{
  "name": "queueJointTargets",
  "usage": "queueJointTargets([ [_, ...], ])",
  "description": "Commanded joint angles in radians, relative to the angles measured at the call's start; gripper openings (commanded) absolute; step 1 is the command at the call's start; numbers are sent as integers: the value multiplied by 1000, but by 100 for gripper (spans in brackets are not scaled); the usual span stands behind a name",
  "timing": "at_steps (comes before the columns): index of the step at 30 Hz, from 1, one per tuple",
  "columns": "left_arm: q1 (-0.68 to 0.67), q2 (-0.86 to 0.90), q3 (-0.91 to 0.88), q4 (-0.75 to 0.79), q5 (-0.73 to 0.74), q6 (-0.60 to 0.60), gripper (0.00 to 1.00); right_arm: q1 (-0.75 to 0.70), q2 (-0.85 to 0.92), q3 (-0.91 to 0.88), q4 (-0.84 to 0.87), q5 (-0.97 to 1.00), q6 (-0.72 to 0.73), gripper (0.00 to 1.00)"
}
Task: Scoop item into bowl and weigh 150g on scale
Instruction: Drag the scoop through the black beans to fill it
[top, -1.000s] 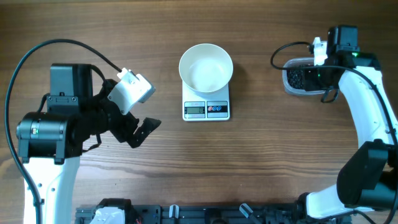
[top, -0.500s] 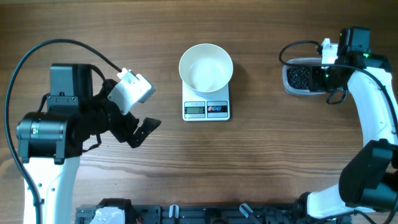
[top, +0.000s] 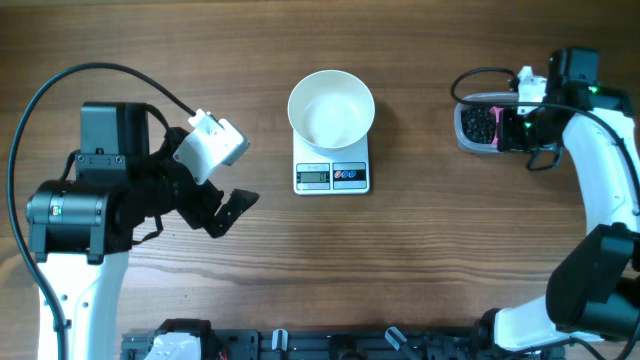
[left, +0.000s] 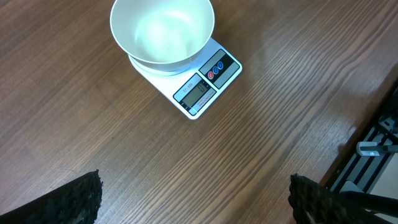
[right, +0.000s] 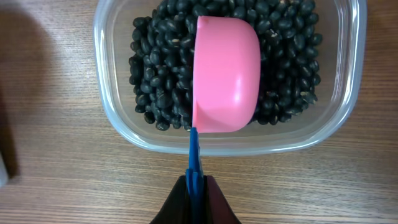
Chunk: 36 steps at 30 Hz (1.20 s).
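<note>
From above, a white bowl (top: 331, 110) sits on a small kitchen scale (top: 332, 176) at the middle of a wooden table (top: 420, 260), the scale's display and buttons on the edge nearer the robot. The left gripper (top: 210, 212) hangs over bare wood well to the left of the scale, its jaws spread wide and holding nothing. At the far right, the right gripper (top: 520, 128) hovers at a clear plastic tub (top: 466, 140) that holds the black beans (top: 478, 122), well apart from the bowl. The left wrist camera looks down on the bowl (left: 163, 31), whose inside looks bare and white, resting squarely on the scale (left: 208, 78). The digits on the grey display are too small to read. The two dark fingertips (left: 81, 196) stand far apart at the bottom corners of that view. The right wrist camera shows the right gripper (right: 194, 186) clamped tight on the thin blue handle (right: 194, 152) of a pink scoop (right: 226, 74). The scoop's rounded back faces the camera and lies over the heap of beans (right: 155, 68) inside the tub (right: 112, 124). Whether the scoop touches the beans cannot be told.
</note>
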Motion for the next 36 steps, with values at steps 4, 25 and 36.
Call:
queueJointTargets([
  [4,6,4,19,-1,8,12,100,-71,21,-1,-30,-122,22,4],
  [25,6,4,19,-1,8,12,100,-107,111,-3,-11,-257,69,4],
  [36,6,4,19,-1,8,12,100,-145,110,-2,-56,-333,75,4],
])
